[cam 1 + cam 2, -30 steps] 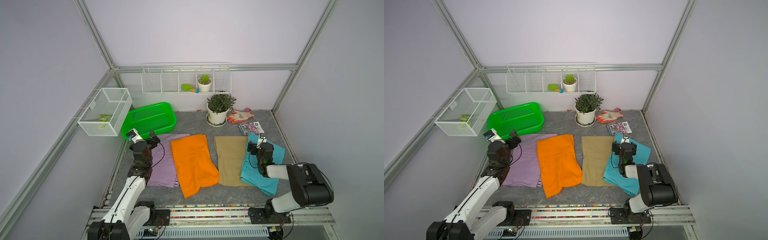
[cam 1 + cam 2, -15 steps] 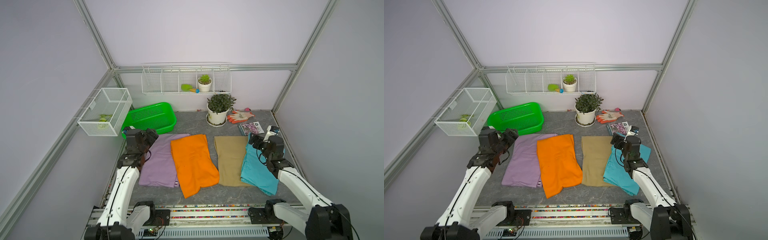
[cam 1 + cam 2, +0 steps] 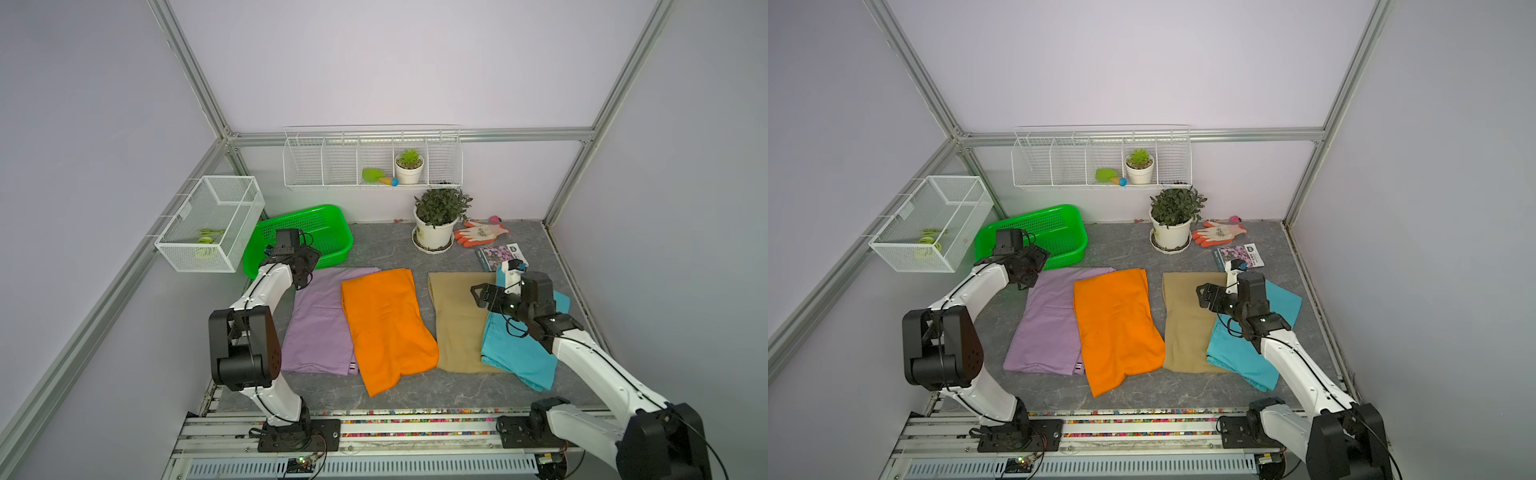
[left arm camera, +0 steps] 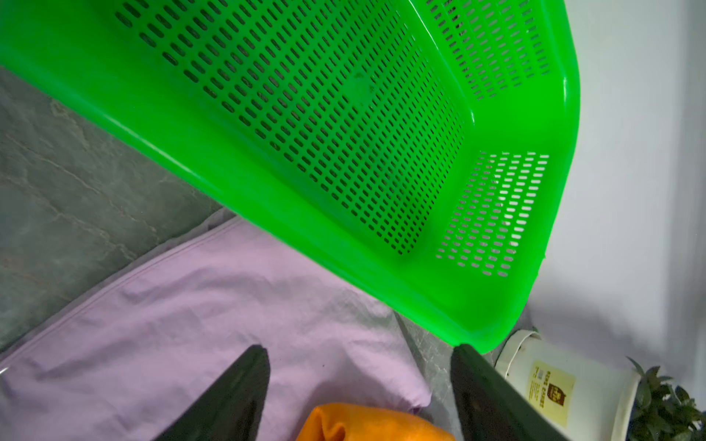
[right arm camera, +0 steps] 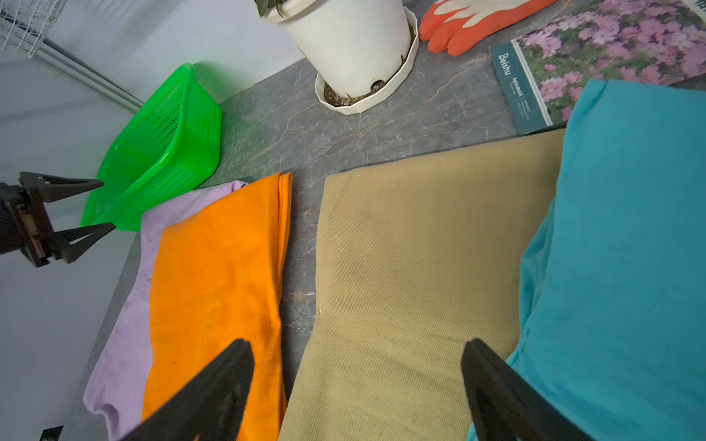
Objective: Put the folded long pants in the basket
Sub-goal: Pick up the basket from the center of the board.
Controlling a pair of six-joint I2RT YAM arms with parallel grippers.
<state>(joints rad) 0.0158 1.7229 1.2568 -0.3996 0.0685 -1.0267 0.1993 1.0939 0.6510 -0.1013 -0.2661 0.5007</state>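
Observation:
Four folded long pants lie side by side on the grey floor: lilac (image 3: 320,320), orange (image 3: 386,324), tan (image 3: 457,316) and teal (image 3: 519,353). The green basket (image 3: 328,232) stands empty at the back left, just beyond the lilac pants. My left gripper (image 3: 311,270) hangs open above the lilac pants' far corner (image 4: 191,324), beside the basket's near rim (image 4: 344,259); nothing is between its fingers. My right gripper (image 3: 476,296) is open above the tan pants (image 5: 420,229), with the teal pants (image 5: 630,229) to one side and the orange pants (image 5: 217,267) to the other.
A potted plant (image 3: 434,224), orange-and-white gloves (image 3: 480,232) and a flower booklet (image 3: 498,255) sit at the back right. A white wire mesh box (image 3: 212,224) hangs on the left wall above the basket. A long wire rack (image 3: 372,158) hangs on the back wall.
Both arms have changed pose. The left gripper went toward the basket's near rim, the right one leftward over the tan pants. Both jaws narrowed slightly but stay open.

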